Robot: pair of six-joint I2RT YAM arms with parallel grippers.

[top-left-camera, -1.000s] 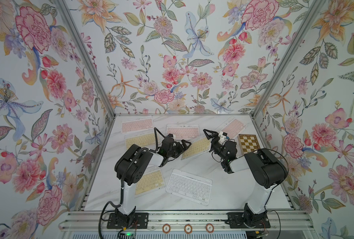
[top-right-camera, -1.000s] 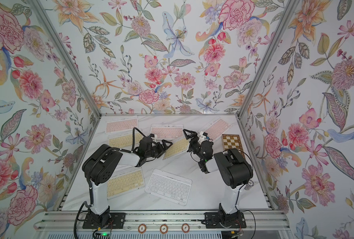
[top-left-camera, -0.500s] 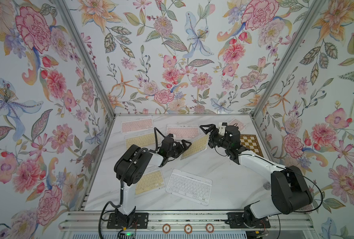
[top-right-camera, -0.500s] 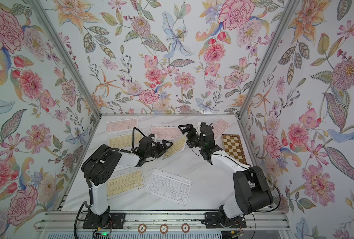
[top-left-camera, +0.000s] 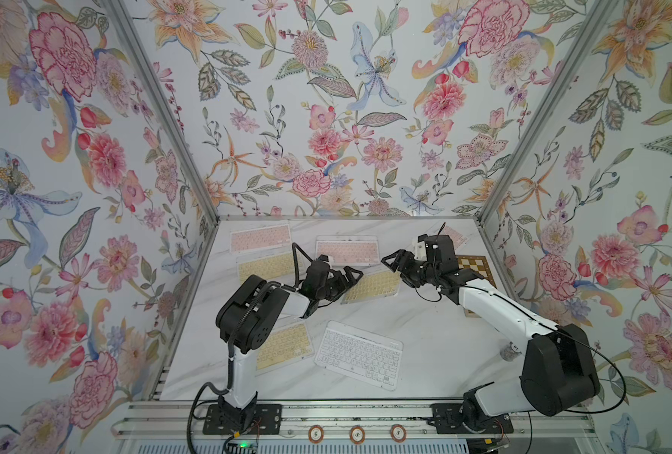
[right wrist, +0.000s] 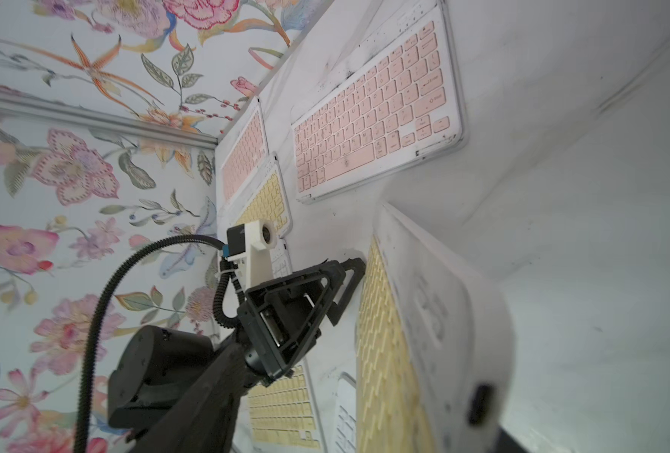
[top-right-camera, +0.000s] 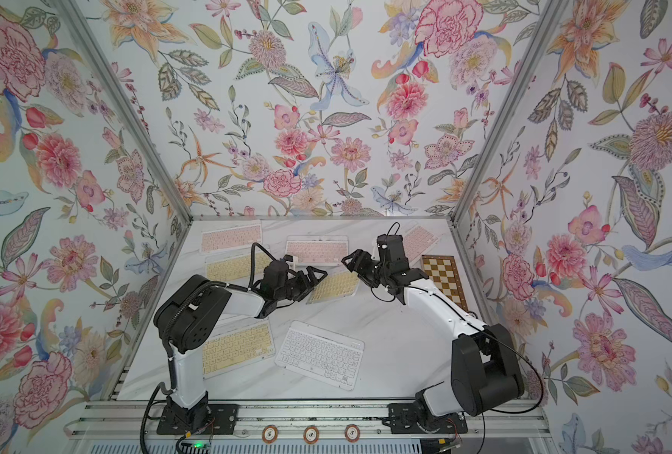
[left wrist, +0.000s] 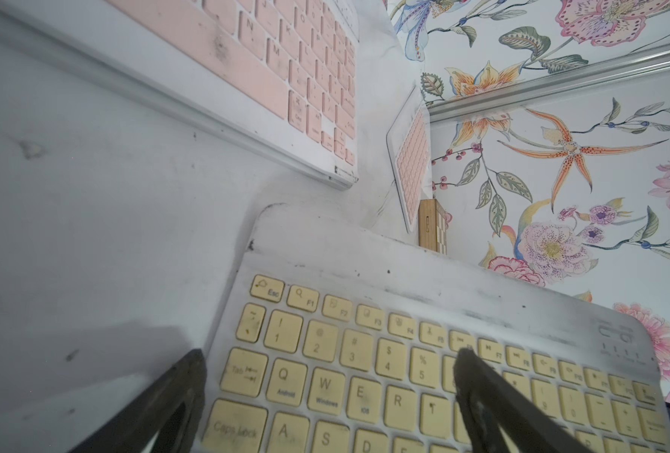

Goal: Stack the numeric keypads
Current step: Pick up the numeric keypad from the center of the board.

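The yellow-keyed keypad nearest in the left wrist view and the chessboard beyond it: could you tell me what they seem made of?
Yellow-keyed keypad: probably plastic; matte pale-yellow keycaps with printed legends in a smooth white frame, scuffed grey. Chessboard: looks like wood, a light-tan edge and brown-and-cream squares with low sheen; veneer or print cannot be excluded.

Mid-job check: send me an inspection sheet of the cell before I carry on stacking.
Surface: white marbled table, grey scuffs.
Job's things: at least seven keypads, no stack yet: far-left pink, middle pink, far-right pink, far yellow, middle yellow, near yellow, white.
Clutter: chessboard by right wall.
End effectors: left end effector jaws apart at middle yellow's end; right end effector at its far corner, opening unclear.
Cables: black conduit off left wrist; base cable under left arm.
Surroundings: floral walls, aluminium posts, three tokens on the front rail.
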